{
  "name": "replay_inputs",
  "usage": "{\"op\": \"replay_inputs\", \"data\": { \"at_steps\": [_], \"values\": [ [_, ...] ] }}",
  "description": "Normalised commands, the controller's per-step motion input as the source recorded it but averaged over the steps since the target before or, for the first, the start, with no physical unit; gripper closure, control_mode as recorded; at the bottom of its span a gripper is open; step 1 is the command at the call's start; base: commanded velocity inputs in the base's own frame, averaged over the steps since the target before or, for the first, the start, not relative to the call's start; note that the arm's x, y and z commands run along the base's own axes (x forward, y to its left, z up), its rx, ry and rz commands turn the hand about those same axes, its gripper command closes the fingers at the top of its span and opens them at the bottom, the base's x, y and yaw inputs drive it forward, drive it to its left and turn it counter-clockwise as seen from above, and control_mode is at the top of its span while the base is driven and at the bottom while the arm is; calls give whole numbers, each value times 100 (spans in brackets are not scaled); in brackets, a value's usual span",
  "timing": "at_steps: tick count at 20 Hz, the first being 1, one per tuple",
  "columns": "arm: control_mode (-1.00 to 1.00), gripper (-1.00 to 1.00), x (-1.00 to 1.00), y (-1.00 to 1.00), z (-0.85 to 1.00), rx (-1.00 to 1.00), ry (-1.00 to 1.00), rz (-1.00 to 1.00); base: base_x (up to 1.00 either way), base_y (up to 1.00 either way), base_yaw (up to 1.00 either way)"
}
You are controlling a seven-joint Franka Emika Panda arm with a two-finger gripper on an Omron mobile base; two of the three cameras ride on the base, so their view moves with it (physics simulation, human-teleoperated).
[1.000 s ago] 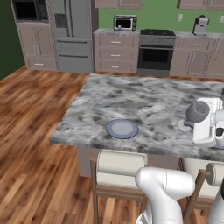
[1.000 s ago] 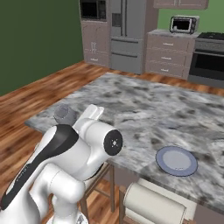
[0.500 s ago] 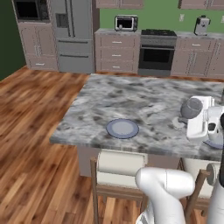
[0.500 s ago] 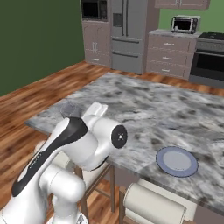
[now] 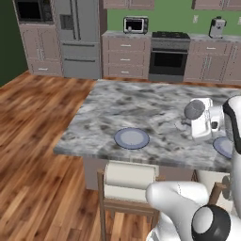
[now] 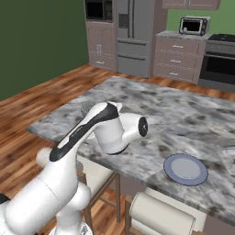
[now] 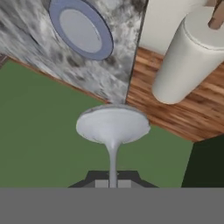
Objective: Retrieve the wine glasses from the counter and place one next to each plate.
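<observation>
You are mid-carry: the gripper (image 7: 113, 183) has its jaws pinching the thin stem of a wine glass (image 7: 113, 127), whose flat foot points away from the hand camera. In the left base view the glass (image 5: 194, 109) rides above the island bench, near its right end and just inboard of the plate (image 5: 224, 146) at the front right edge. The other plate (image 5: 132, 138) lies near the front edge, further left.

The step in hand looks like placing this glass beside the left-hand plate. Your next move calls for bringing the foot level over bare stone just beside that plate, clear of its rim, lowering until it sits flat, then letting the jaws spread.

No brand, label or writing is legible anywhere.
</observation>
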Motion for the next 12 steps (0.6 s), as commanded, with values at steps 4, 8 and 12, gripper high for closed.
{"op": "replay_inputs", "data": {
  "at_steps": [4, 8, 12],
  "values": [
    [-100, 100, 53, -11, -18, 0, 0, 4, 0, 0, 0],
    [-100, 100, 62, 0, -31, -3, 8, 0, 0, 0, 0],
    [-100, 100, 62, 0, -35, -7, 8, 0, 0, 0, 0]
  ]
}}
